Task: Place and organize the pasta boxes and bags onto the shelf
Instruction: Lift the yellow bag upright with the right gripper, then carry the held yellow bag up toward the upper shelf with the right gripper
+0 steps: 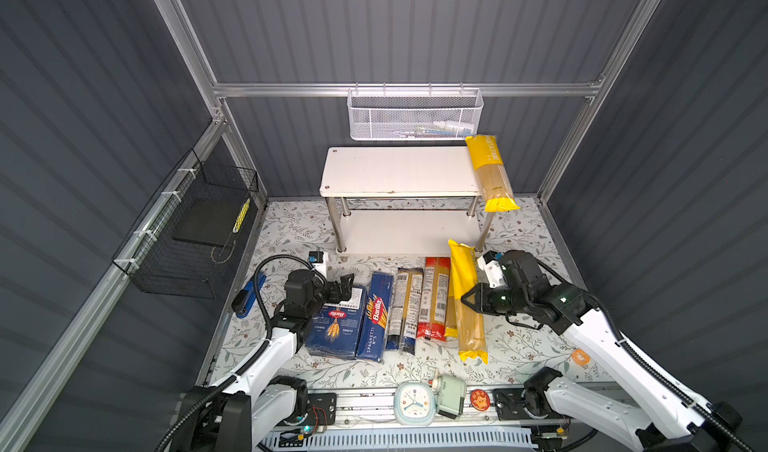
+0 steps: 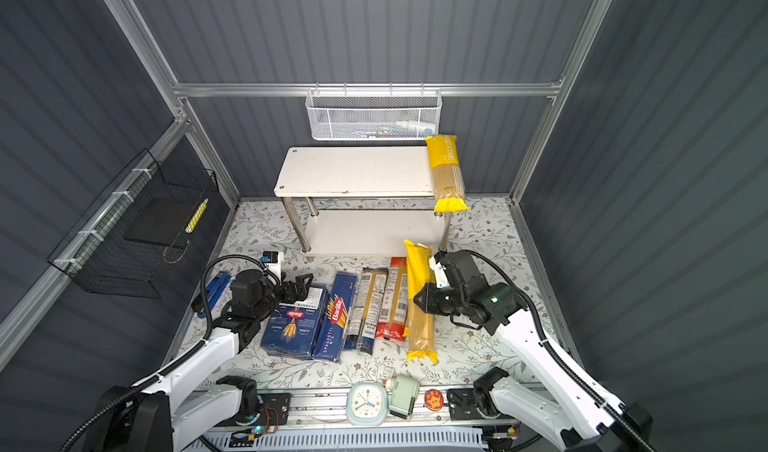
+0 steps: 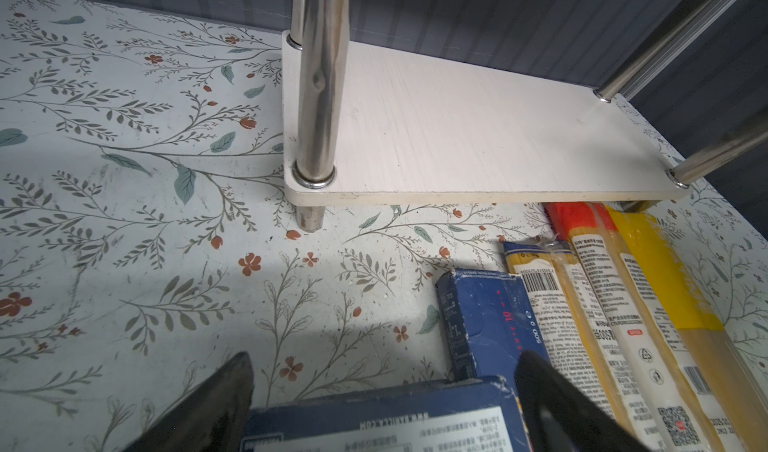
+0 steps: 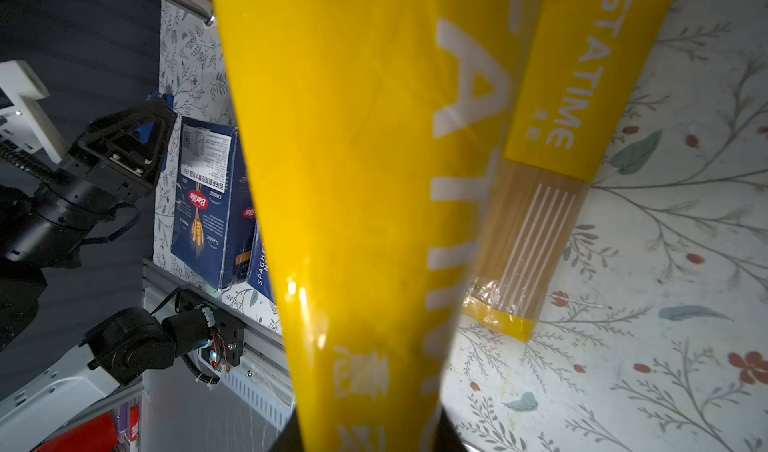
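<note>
White, printed with grey-green sprigs and small red flowers, the counter (image 1: 523, 346) carries everything. At its far middle stands the shelf (image 1: 395, 171): two white rectangular boards joined by four chrome posts.

Two dark blue Barilla cartons with red logos lie flat at the left of a near row. The wide carton (image 1: 332, 329) comes first, and the narrow Spaghetti n.5 carton (image 1: 375, 321) lies against its right side.

There are five long slim bags. The dark-ended clear bag (image 1: 404, 304) lies just right of the narrow carton, and the red-ended clear bag (image 1: 434, 300) lies beside that. The other three are yellow PASTATIME packs. The shelved yellow bag (image 1: 490, 171) lies across the right end of the top board, its near end overhanging the near edge. The lying yellow bag (image 4: 552, 159) rests on the counter at the right end of the row, mostly hidden in both top views. The held yellow bag (image 1: 461, 267) hangs above it, its far end by the shelf's near right post.

The right gripper (image 1: 467, 299) is pinched on the held yellow bag's middle. The left gripper (image 1: 344, 290) has its jaws spread astride the wide carton's far end; whether they touch it cannot be told.

The top board is open left of its bag, and the lower board shows whole between the posts. Open counter lies right of the row, with a narrow strip between the row and the shelf.
</note>
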Motion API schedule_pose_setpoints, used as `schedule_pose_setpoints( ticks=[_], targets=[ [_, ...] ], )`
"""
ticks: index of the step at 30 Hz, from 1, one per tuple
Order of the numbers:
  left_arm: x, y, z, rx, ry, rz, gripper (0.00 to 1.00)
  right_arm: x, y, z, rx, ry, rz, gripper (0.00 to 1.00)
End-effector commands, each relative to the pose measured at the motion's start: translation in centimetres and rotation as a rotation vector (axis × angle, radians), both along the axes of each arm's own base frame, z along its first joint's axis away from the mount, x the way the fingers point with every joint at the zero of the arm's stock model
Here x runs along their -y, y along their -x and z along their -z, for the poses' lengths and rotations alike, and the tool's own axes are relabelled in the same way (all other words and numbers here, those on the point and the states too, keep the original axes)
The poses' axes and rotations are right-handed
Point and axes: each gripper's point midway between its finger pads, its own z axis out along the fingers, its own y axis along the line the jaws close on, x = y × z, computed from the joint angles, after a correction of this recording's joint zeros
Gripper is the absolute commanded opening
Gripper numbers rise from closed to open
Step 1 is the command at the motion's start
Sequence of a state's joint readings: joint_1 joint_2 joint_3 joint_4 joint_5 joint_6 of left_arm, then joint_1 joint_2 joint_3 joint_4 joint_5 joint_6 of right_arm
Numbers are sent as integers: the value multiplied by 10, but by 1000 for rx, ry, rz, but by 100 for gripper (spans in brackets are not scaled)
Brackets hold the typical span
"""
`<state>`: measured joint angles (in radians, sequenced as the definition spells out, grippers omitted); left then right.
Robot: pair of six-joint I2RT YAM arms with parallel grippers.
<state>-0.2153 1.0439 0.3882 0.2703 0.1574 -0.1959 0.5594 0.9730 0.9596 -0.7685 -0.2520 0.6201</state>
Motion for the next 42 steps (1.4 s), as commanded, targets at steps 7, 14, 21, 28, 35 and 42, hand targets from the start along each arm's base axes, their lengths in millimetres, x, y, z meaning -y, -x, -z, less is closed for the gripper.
schedule_pose_setpoints(
  ticks=[7, 14, 21, 28, 35, 42],
  targets=[
    [2, -1, -11, 20, 13, 3, 99, -15, -26, -74, 225, 0, -30, 14],
    [2, -1, -12, 21, 13, 2, 99, -22, -19, -93, 254, 19, -92, 14],
    [2, -1, -12, 21, 12, 1, 99, -11, -19, -124, 330, 58, -83, 14],
    [2, -1, -13, 24, 15, 5, 99, -12, -26, -144, 367, 83, -92, 15],
    [2, 0, -14, 28, 15, 4, 99, -20, -50, -162, 397, 123, -74, 15],
    [3, 0, -15, 26, 23, 7, 99, -32, -74, -191, 456, 109, -76, 17]
  ],
)
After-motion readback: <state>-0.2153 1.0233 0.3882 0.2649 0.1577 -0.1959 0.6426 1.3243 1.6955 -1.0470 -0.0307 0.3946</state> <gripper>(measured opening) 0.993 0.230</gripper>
